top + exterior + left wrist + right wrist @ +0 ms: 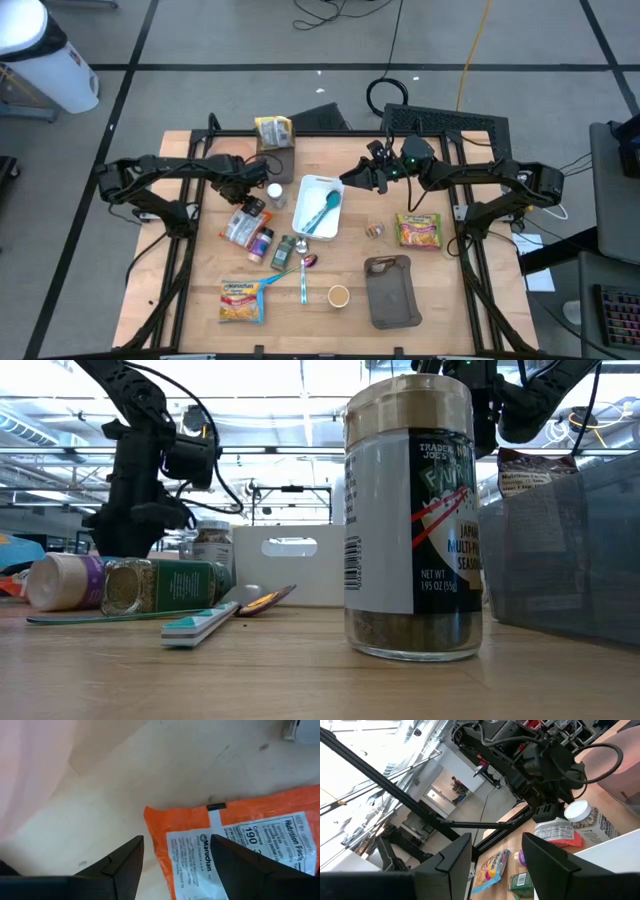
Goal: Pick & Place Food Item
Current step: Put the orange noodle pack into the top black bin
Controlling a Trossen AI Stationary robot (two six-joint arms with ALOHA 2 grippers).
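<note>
A pale wooden surface (440, 290) carries scattered groceries. At nine o'clock the left gripper (258, 192) hovers with its jaws apart and empty, directly above the orange ramen packet (240, 845). To grasp it well, it should descend straight and pinch the packet's edge. At two o'clock the right gripper (372, 172) waits raised, jaws apart, holding nothing.

Robotics lab / open workshop hall: taped floor (250, 66), cables (470, 50), exposed ceiling trusses (290, 400), wood table (330, 325) on metal frame.
</note>
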